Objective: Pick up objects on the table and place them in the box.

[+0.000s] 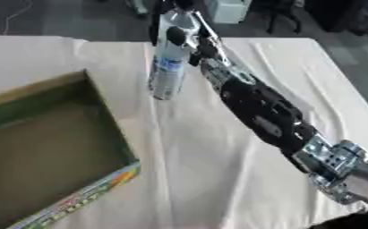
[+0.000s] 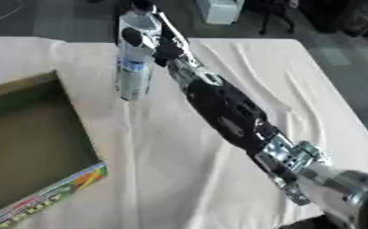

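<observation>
Bottle (image 1: pixel 168 67) of clear plastic, with a pale label band showing some blue around its middle, is the thing being handled; it hangs nearly upright, leaning slightly, its top hidden among dark fingers and its base just above or at the cloth, which of the two cannot be told. It sits over the far part of the bench (image 1: pixel 218 179), which is covered in a cream, wrinkled cloth, and it lies beyond the far right corner of the box (image 1: pixel 57 152), apart from it. The box is an open cardboard one with a greenish-brown inside and a brightly printed strip along its near edge, and it fills the left side of both views. The right robot hand (image 1: pixel 182 33) is curled around the upper part of the bottle, a dark thumb or finger pressed against the side facing the camera and the rest wrapped behind. The right arm (image 2: pixel 226 112) reaches in a long straight diagonal from the lower right corner up to the bottle, black along the forearm with a silver joint (image 2: pixel 293 163) near the bottom right. The left robot hand shows in neither view.
</observation>
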